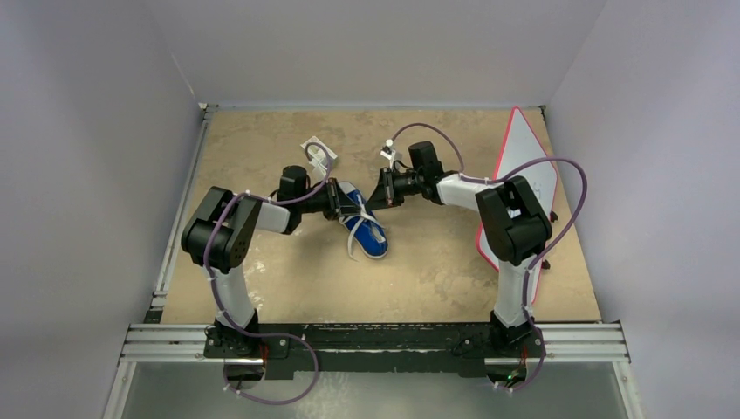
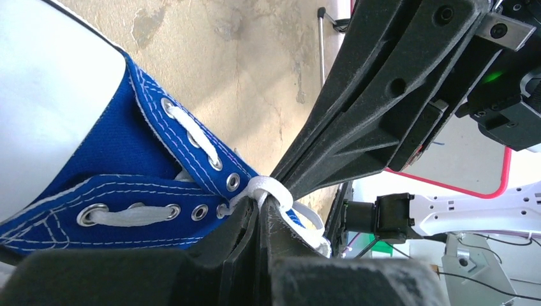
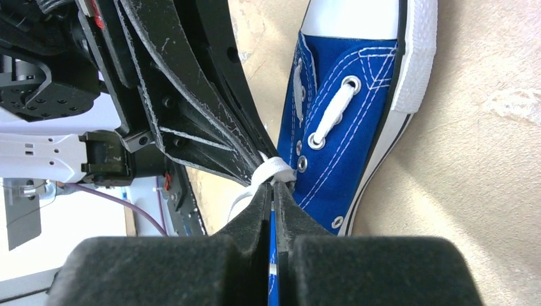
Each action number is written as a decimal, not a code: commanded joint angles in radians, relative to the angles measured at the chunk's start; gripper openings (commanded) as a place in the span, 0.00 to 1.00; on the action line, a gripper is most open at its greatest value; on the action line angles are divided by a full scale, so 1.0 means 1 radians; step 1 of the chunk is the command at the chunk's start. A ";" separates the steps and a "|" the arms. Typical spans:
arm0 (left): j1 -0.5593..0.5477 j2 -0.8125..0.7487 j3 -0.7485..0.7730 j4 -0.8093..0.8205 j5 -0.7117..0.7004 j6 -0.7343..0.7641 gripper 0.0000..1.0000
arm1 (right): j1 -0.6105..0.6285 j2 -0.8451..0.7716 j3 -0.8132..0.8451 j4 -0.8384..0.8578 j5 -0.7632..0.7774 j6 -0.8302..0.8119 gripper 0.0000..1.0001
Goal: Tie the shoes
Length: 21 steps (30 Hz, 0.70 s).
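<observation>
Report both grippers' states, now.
Left gripper: closed, pinching the white lace of the blue sneaker.
Right gripper: closed on the same lace.

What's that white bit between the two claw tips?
A bunch of white lace, pinched where the left gripper and right gripper meet. Both wrist views show it.
</observation>
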 commanded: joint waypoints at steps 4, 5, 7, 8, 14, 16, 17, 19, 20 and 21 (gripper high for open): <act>-0.002 -0.089 0.030 -0.246 0.001 0.215 0.04 | 0.015 -0.041 0.041 -0.085 -0.004 -0.108 0.00; 0.004 -0.099 0.042 -0.320 -0.007 0.263 0.09 | 0.016 -0.046 0.037 -0.088 0.000 -0.114 0.00; 0.017 -0.124 0.050 -0.408 -0.024 0.322 0.19 | 0.015 -0.049 0.031 -0.090 0.002 -0.121 0.00; 0.025 -0.137 0.051 -0.432 -0.030 0.338 0.23 | 0.015 -0.049 0.029 -0.091 0.003 -0.124 0.00; 0.075 -0.191 0.038 -0.533 -0.044 0.388 0.38 | 0.015 -0.072 0.024 -0.101 0.024 -0.136 0.00; 0.079 -0.201 0.029 -0.532 -0.042 0.391 0.43 | 0.015 -0.075 0.025 -0.104 0.027 -0.138 0.00; 0.079 -0.199 0.026 -0.526 -0.036 0.383 0.45 | 0.014 -0.074 0.025 -0.103 0.026 -0.138 0.00; 0.079 -0.186 0.024 -0.498 -0.021 0.362 0.48 | 0.014 -0.071 0.026 -0.100 0.024 -0.133 0.00; 0.078 -0.179 0.027 -0.494 -0.020 0.359 0.49 | 0.014 -0.072 0.025 -0.099 0.024 -0.132 0.00; 0.078 -0.173 0.031 -0.492 -0.021 0.357 0.49 | 0.015 -0.073 0.025 -0.097 0.025 -0.131 0.00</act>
